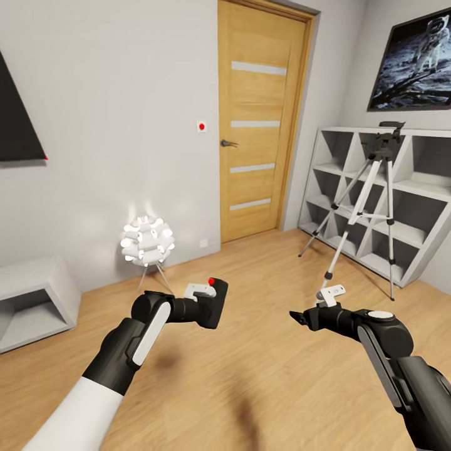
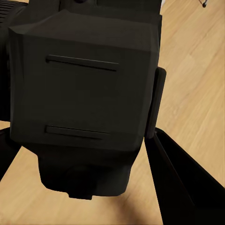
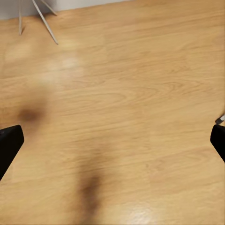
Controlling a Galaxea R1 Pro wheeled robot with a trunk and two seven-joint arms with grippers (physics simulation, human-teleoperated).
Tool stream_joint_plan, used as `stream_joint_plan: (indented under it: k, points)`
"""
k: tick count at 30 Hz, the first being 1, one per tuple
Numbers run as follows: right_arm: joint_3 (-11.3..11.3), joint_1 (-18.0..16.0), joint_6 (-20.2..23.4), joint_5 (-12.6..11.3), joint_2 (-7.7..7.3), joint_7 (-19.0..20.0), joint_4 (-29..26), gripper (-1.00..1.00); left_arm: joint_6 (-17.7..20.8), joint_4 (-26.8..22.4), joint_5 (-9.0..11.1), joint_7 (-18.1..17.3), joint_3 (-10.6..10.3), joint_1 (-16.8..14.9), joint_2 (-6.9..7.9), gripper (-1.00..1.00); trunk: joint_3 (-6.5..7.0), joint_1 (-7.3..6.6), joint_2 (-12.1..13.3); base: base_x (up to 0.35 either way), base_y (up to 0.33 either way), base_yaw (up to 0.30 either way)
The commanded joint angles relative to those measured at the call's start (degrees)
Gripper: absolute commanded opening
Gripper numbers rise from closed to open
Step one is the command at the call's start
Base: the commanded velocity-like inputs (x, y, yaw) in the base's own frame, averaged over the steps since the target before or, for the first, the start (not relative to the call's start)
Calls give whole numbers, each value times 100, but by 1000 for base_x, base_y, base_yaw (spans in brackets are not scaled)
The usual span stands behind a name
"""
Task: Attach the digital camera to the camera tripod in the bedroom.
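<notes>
My left gripper (image 1: 203,311) is shut on the digital camera (image 1: 215,299), a matte-black box with a red dot on its top corner, held low over the wood floor. Up close in the left wrist view, the camera's body (image 2: 84,89) sits between the dark fingers (image 2: 173,180). The camera tripod (image 1: 374,207) stands at the right with silver legs and a black head, just in front of the white shelving. My right gripper (image 1: 299,317) hovers open over bare floor, well short of the tripod; its fingertips (image 3: 9,147) are spread wide with nothing between them.
The white cubby shelving (image 1: 413,188) lines the right wall under an astronaut picture (image 1: 413,59). An orange-brown door (image 1: 263,119) is straight ahead, with a red-dot wall switch (image 1: 201,126) beside it. A white ball lamp (image 1: 147,241) and a grey low bench (image 1: 31,300) stand at the left.
</notes>
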Motion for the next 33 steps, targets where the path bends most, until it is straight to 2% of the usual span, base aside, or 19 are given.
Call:
stream_joint_plan:
  k: [1, 6, 14, 28, 33]
  points:
    - [3, -4, 31, -33, -4, -12, -4, 100, 20, -1, -60, -70, 6, -4, -1, -100, 3, -23, 39, 0, 0, 0]
    - [-2, -4, 30, -33, -10, -14, -4, 100, 20, 7, -57, -70, 11, -10, -2, -100, 46, -133, 239, 0, 0, 0]
    - [-7, -4, 30, -33, -19, -6, -4, 100, 20, -38, -99, -68, -37, 20, -26, -100, -22, -133, 239, 18, -18, 0]
    - [-57, 16, -28, -33, -12, -6, -4, 100, 20, -48, -113, -61, -41, 4, -44, -100, -28, -133, 239, 229, -238, -5]
    - [-89, 13, -26, -33, -5, -6, -4, 100, 20, -103, -134, -61, -7, 33, 11, -100, -24, -133, 239, 248, -256, -222]
